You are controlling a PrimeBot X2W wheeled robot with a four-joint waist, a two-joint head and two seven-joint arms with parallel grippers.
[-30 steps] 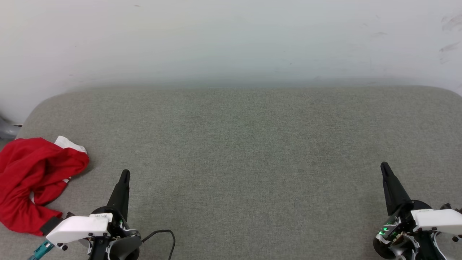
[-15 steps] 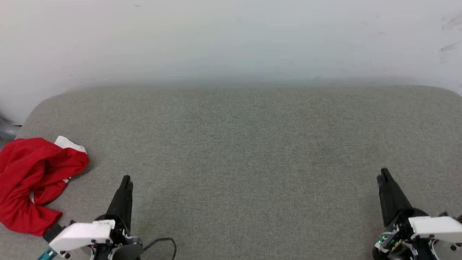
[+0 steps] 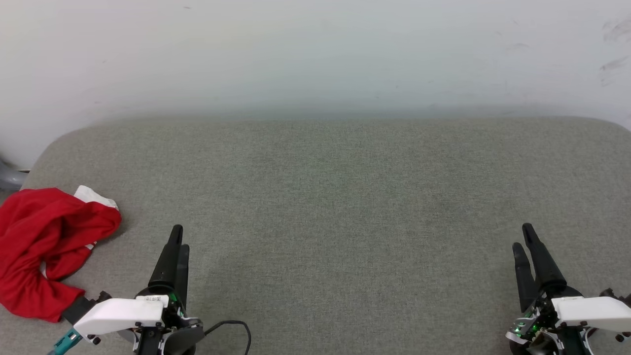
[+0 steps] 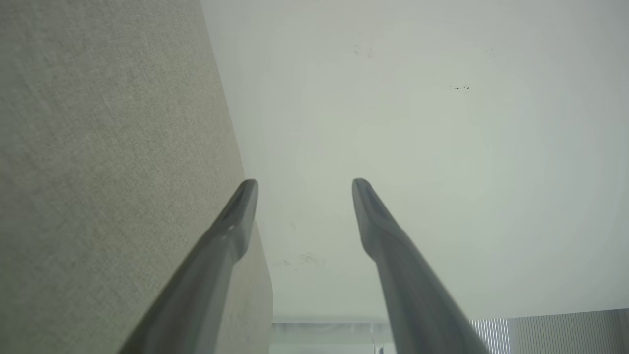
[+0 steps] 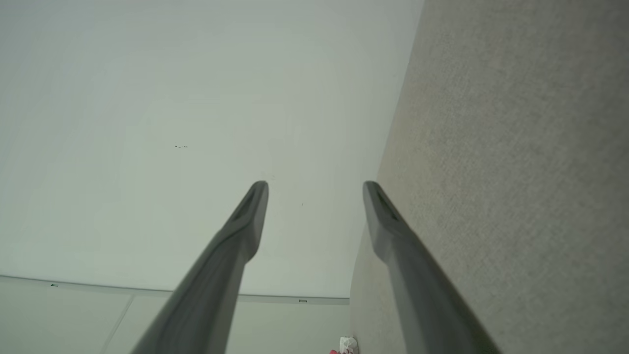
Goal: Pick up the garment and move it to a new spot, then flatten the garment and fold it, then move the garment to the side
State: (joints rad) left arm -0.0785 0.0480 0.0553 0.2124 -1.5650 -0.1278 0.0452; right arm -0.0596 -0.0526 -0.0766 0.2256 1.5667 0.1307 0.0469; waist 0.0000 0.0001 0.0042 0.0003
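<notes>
A: Where is the shirt [image 3: 47, 246] lying?
B: The red shirt is lying crumpled at the far left edge of the grey fabric counter [image 3: 345, 197], with a bit of white cloth showing at its top. Nothing is touching it.
A: How is the left tool [image 3: 180, 237] standing?
B: It is sitting at the near side of the counter, just right of the shirt but apart from it, and pointing toward the white wall [image 3: 315, 49]. In the left wrist view its two fingers [image 4: 231, 231] are standing well apart with bare wall between them. It is gripping nothing.
A: And the right tool [image 3: 521, 235]?
B: It is sitting at the near right, well apart from the shirt. In the right wrist view its fingers are spreading just as wide, and it is empty too.
A: Anything else?
B: A black cable [image 3: 231, 325] is looping beside the left wrist.
</notes>
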